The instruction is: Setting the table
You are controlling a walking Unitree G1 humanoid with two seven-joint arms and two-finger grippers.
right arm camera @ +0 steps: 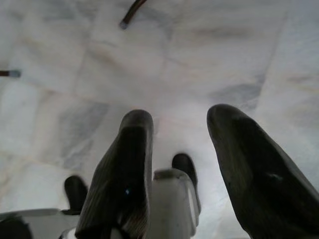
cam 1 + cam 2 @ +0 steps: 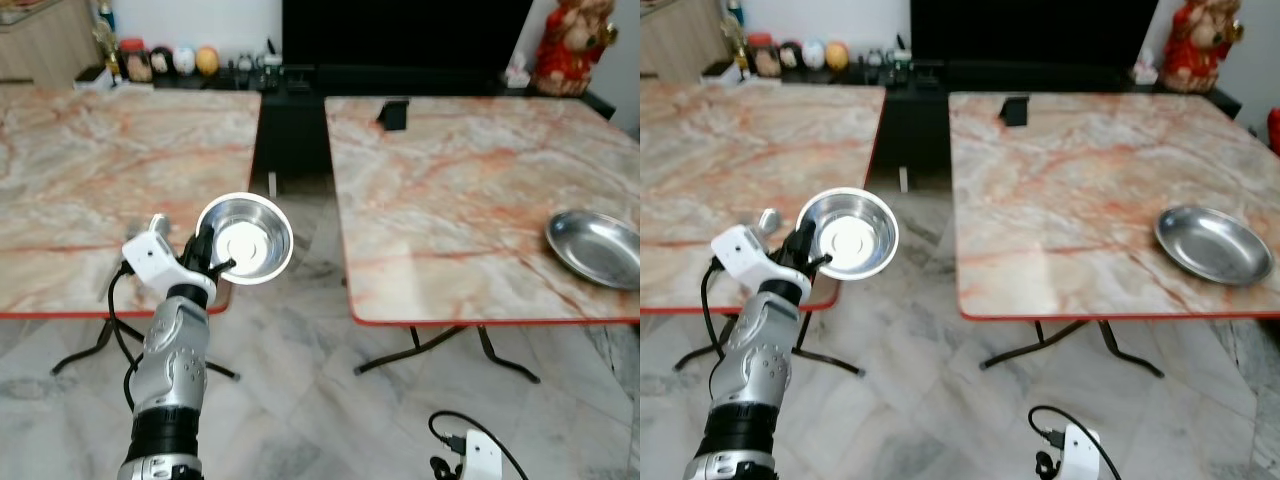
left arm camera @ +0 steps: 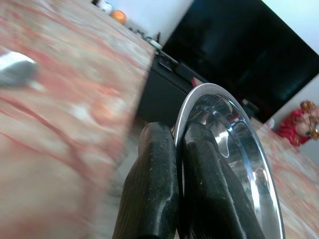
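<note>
**A steel bowl pinched at its rim, held up by the left table's corner**

My left gripper [image 2: 212,262] has its two black fingers [image 3: 154,184] pressed together on the rim of a steel bowl [image 2: 245,239], one finger inside the rim and one outside. I hold the bowl tilted up so its shiny inside faces my head camera. It hangs in the air at the near right corner of the left marble table [image 2: 90,180], over the edge next to the gap between the two tables. A small metal piece [image 2: 157,224] lies on that table just beside my wrist; I cannot tell what it is.

On the right marble table [image 2: 450,200] a steel plate [image 2: 597,248] lies flat near the middle of the front edge, well apart from the bowl. A small dark object [image 2: 393,114] stands toward that table's far side.

My right gripper [image 1: 187,164] hangs low over the pale marble floor [image 1: 199,59], its fingers spread apart and holding nothing.
</note>
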